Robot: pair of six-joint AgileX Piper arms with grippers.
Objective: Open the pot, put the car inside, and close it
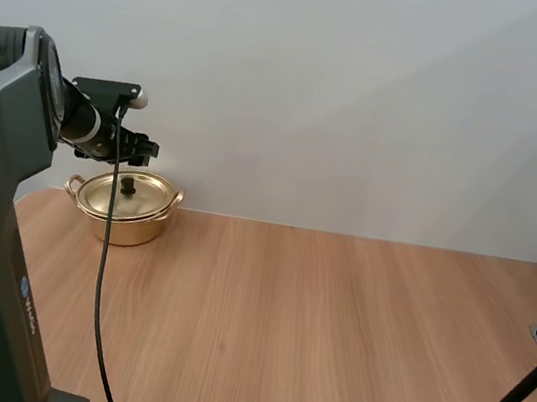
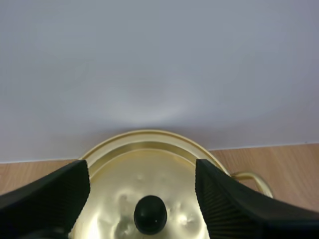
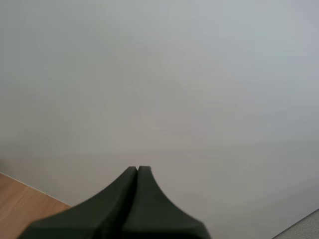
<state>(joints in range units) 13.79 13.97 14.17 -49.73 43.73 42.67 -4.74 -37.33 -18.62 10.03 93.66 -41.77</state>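
at the far left of the wooden table (image 1: 330, 332), close to the pale wall (image 1: 365, 94): gold pot (image 1: 126, 210), with lid (image 1: 143, 196) on and black knob (image 1: 128, 184) upright at its centre. just above: left claw (image 1: 141, 149). hangs released over the lid, with a gap down to the knob. from the left wrist, shows ribbed fingers (image 2: 65, 189) wide apart, one on either side of the knob, with shiny lid between them and nothing gripped. past one finger, a loop handle (image 2: 254, 179) of the pot. over on the right: right claw (image 3: 137, 170). clenched on nothing, with fingers pressed together into one dark wedge. points at the wall above a strip of table.
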